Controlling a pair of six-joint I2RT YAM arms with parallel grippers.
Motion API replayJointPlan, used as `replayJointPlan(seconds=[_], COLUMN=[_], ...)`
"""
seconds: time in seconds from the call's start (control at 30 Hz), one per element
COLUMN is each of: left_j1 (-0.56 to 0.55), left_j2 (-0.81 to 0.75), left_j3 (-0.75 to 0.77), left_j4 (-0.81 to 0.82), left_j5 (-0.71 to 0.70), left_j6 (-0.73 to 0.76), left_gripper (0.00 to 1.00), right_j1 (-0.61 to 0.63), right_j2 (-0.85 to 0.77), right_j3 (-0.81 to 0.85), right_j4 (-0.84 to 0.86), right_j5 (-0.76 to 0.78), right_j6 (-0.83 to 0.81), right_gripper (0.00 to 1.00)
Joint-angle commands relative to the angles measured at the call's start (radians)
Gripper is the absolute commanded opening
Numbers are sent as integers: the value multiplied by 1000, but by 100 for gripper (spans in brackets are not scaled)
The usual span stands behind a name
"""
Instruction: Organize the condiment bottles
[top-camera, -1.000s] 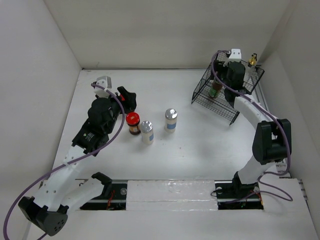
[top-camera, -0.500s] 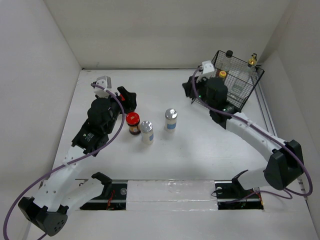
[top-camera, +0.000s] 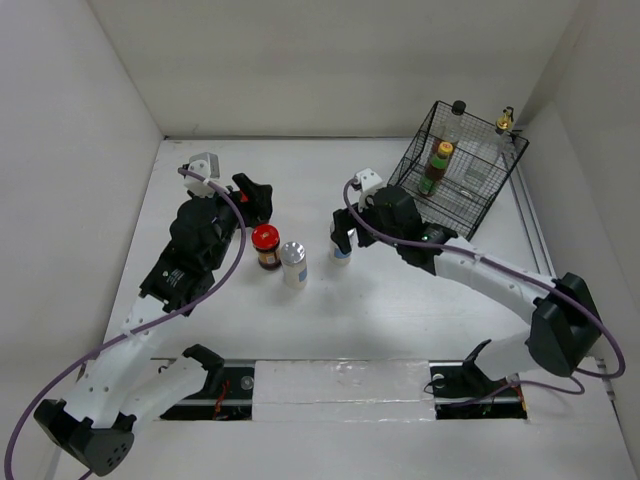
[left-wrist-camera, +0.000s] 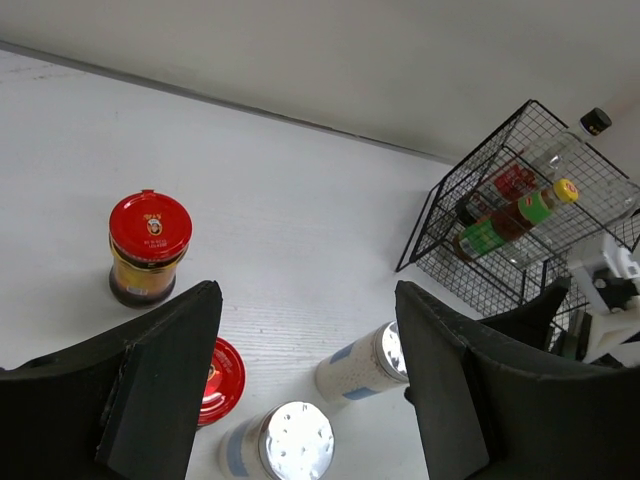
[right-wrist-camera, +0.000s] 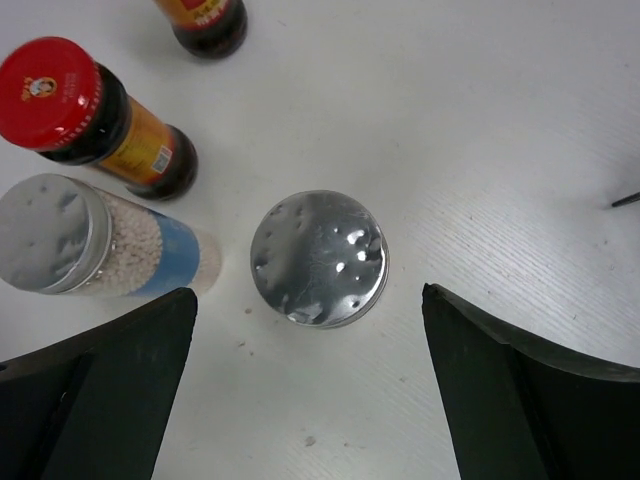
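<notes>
From above, my right tool (top-camera: 342, 234) hangs over a silver-lidded white shaker (top-camera: 343, 254). I judge it is meant for the black wire basket (top-camera: 480, 197), where the yellow-capped dark sauce bottle (top-camera: 437, 165) stands.

Left wrist: the left tool (left-wrist-camera: 305, 290) is spread and empty, with a red-lidded dark jar (left-wrist-camera: 149, 247) beyond.

Right wrist: the fingers stand wide either side of the shaker, not touching it. The pale bench (right-wrist-camera: 500, 130) is scuffed, with white walls (top-camera: 300, 60) around.

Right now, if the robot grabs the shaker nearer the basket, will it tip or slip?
Standing tall and narrow, the shaker would probably tip from a sideways nudge, and its round body would then likely roll. It looks full of white grains, so perhaps heavy for its size. Its smooth wall may be slippery.
</notes>
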Motion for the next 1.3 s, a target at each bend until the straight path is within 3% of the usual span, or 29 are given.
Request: replayJointPlan(seconds=[0.0, 0.1, 0.27, 0.37, 0.5, 0.83, 1.0, 1.27], left_j1=[4, 4, 4, 4, 4, 4, 4, 4], left_j2=[-14, -14, -14, -14, -14, -14, -14, -14], left_j3=[-6, -6, -6, -6, -6, -6, -6, -6], left_j4=[51, 51, 51, 51, 51, 51, 51, 51], left_j5=[11, 11, 11, 11, 11, 29, 38, 38], left_j6=[13, 13, 13, 13, 13, 13, 13, 13], left_gripper=[66, 66, 66, 66, 66, 66, 66, 66], right_j1=[2, 2, 12, 12, 35, -11, -153, -428], right_j2=[45, 116, 148, 158, 130, -206, -329, -310], right_j3=[51, 81, 82, 91, 91, 8, -1, 81], right_j4=[-18, -18, 45, 67, 67, 123, 123, 123], right_j5=[-5, 4, 58, 99, 159, 322, 408, 421], right_j6=[-5, -5, -5, 4, 4, 15, 15, 24], right_gripper=[100, 100, 90, 71, 55, 50, 48, 47])
